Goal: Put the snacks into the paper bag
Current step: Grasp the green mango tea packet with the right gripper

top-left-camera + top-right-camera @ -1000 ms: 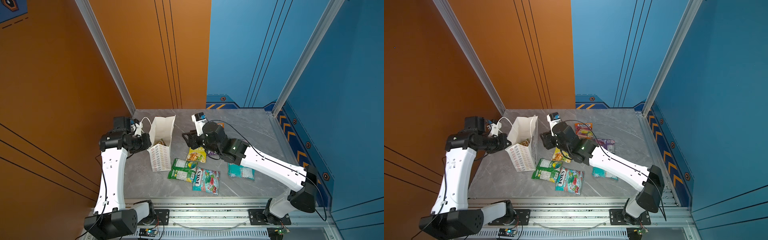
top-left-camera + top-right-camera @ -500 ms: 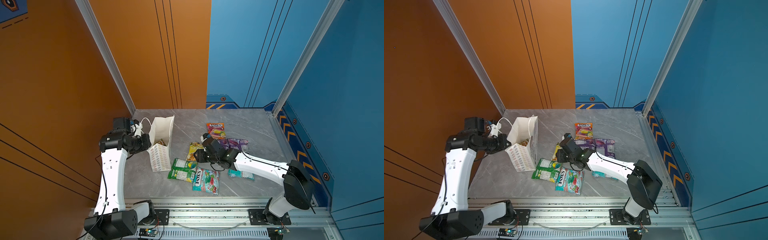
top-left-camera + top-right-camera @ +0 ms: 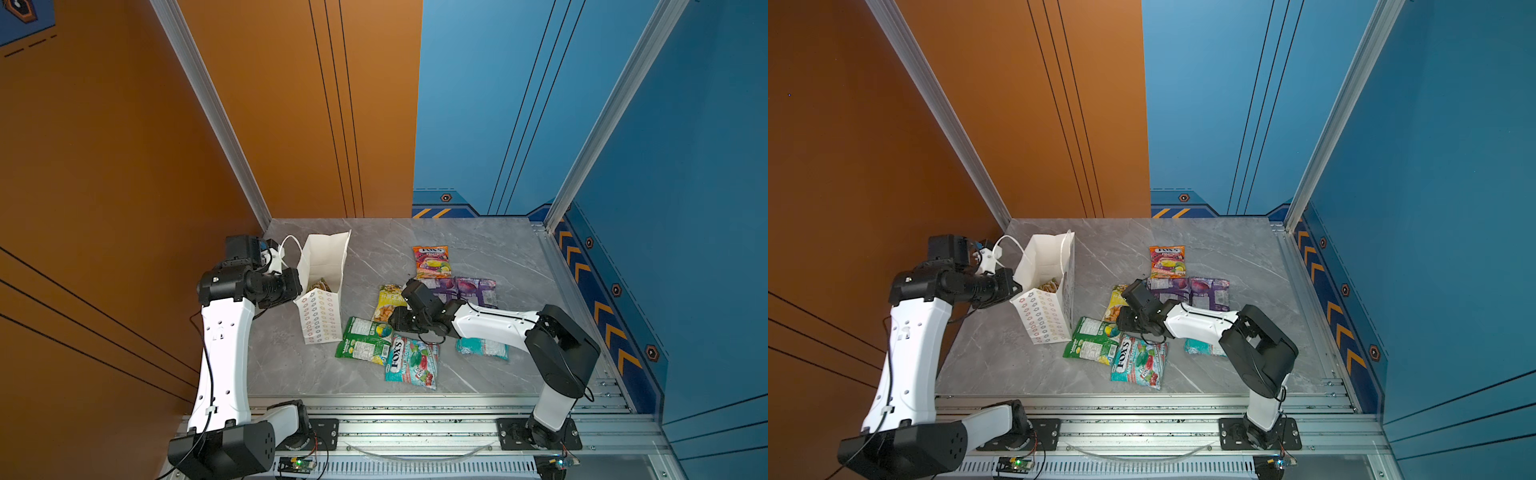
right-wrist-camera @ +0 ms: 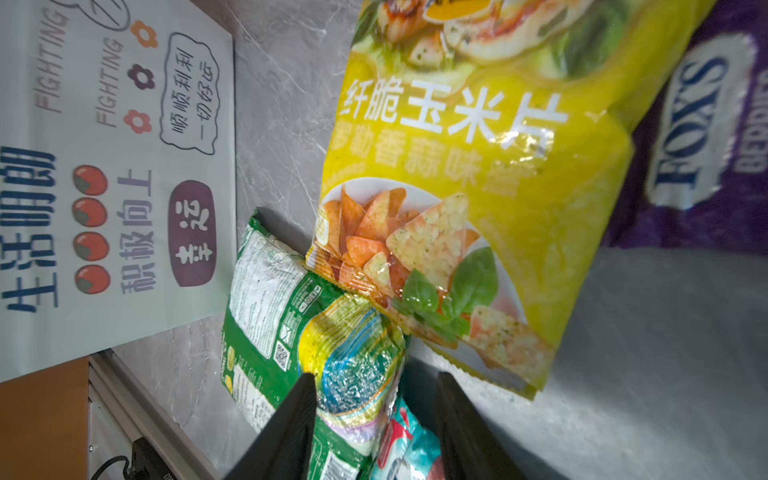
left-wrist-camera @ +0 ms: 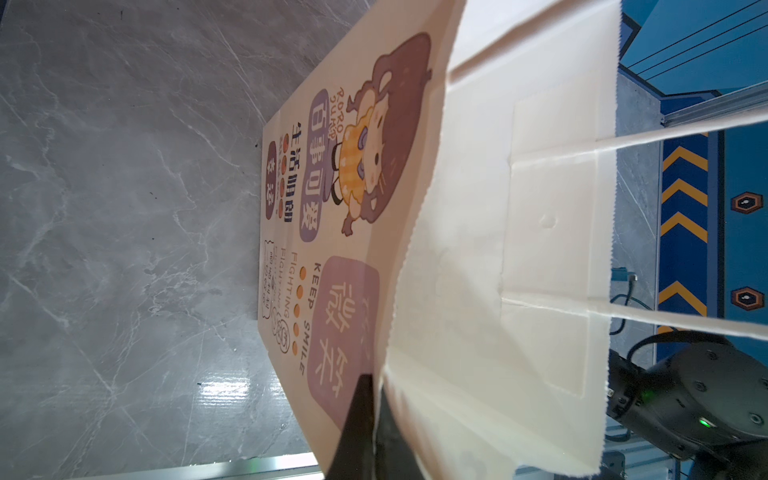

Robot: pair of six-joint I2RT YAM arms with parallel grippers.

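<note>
The white paper bag (image 3: 325, 262) (image 3: 1047, 262) stands upright at the left, mouth open, with one snack (image 3: 319, 286) inside. My left gripper (image 3: 297, 288) (image 5: 374, 384) is shut on its near rim (image 5: 478, 208). Loose snacks lie to its right: a yellow packet (image 3: 388, 299) (image 4: 478, 166), a green packet (image 3: 365, 340) (image 4: 291, 311), a teal-and-red FOX'S packet (image 3: 411, 361) (image 4: 407, 444), purple packets (image 3: 465, 289), an orange one (image 3: 431, 261) and a small teal one (image 3: 482, 347). My right gripper (image 3: 395, 322) (image 4: 376, 376) is low and open, straddling the green packet's corner.
Orange wall panels (image 3: 124, 166) stand close behind the left arm and the bag. Blue panels (image 3: 665, 208) close the right side. A metal rail (image 3: 415, 415) runs along the front edge of the grey marble table (image 3: 291, 374).
My right arm has swung away from the bag's mouth, come down and drawn back to the packets at the front. The left gripper and the bag have stayed put.
</note>
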